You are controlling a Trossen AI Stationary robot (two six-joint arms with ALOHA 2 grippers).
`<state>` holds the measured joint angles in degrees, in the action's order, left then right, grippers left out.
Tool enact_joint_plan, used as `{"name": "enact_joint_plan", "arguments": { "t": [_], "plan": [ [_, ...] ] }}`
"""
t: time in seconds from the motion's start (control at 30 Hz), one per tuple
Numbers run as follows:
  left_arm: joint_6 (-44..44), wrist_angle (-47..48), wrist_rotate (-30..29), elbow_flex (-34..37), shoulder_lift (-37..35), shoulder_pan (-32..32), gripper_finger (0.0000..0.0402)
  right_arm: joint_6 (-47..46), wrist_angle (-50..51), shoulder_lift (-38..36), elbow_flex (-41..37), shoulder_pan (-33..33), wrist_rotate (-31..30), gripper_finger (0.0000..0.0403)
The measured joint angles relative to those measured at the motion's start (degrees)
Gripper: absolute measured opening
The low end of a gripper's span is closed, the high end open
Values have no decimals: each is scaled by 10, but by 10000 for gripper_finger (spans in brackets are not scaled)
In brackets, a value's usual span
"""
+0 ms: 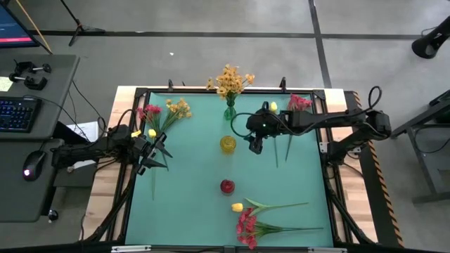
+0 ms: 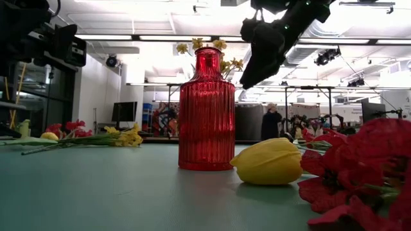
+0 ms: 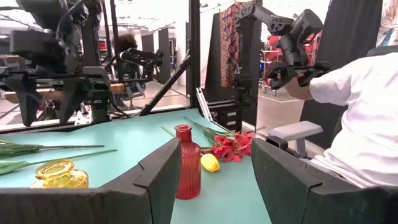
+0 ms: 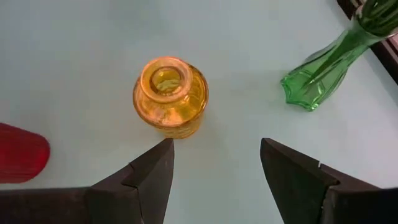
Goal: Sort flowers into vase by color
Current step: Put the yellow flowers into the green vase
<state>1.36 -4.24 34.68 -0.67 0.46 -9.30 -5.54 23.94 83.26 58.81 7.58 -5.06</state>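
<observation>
Three vases stand on the green mat. The green vase (image 1: 230, 109) at the far middle holds an orange-yellow spray (image 1: 229, 80). The yellow vase (image 1: 228, 144) and the red vase (image 1: 227, 186) hold nothing. Loose flowers lie at the left (image 1: 163, 114), the far right (image 1: 298, 102) and the near edge (image 1: 247, 223). My right gripper (image 1: 255, 146) hangs open and empty above the mat, right of the yellow vase (image 4: 171, 96). My left gripper (image 1: 160, 156) waits open at the mat's left edge, pointing level across the table at the red vase (image 3: 186, 162).
A yellow tulip bud (image 2: 270, 160) and red blossoms (image 2: 359, 173) lie near the red vase (image 2: 207, 109). A black frame (image 1: 320, 126) borders the mat. A person in white (image 3: 367, 124) sits beyond the table's near side. A desk with a keyboard (image 1: 17, 112) stands to the left.
</observation>
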Motion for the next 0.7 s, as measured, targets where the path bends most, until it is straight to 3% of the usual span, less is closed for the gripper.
{"name": "enact_joint_plan", "arguments": {
  "t": [0.3, 0.7],
  "plan": [
    [0, 0, 0, 0, 0, 0, 184, -11, -2, 0, -46, -11, -1, 229],
    [-31, -19, -9, 0, 0, 0, 184, -32, -34, 0, -51, -40, 6, 229]
  ]
}}
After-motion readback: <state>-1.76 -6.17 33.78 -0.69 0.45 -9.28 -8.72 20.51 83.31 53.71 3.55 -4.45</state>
